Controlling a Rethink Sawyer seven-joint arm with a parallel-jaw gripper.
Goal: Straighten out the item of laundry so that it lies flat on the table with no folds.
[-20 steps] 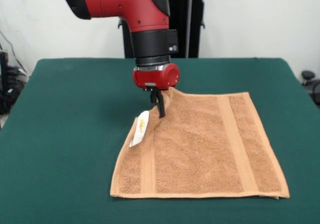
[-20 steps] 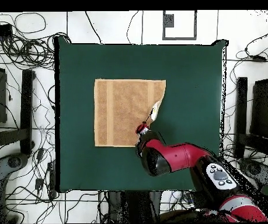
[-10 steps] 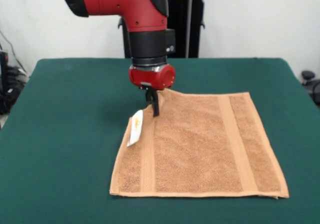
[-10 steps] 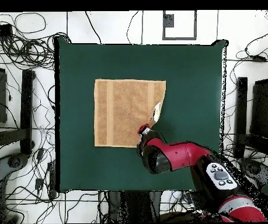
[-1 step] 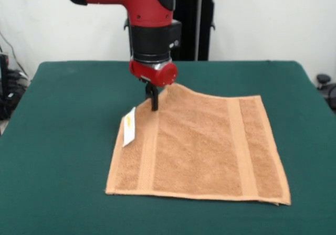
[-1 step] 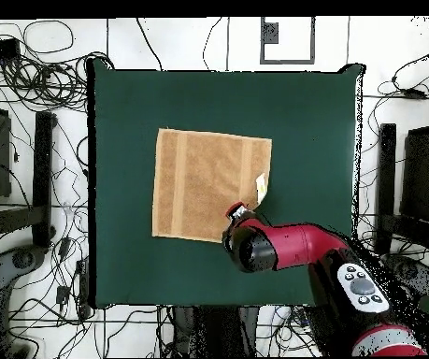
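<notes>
The terry hand towel (image 5: 202, 146) lies mid-worktop (image 5: 63, 114), nearly flat. The gripper (image 5: 153, 99) is pinched on its raised far-left corner (white tag (image 5: 129, 126) beside). Soft, light and limp, it likely handles best from corners.

Open table (image 5: 63, 119) around towel (image 5: 205, 146)
</notes>
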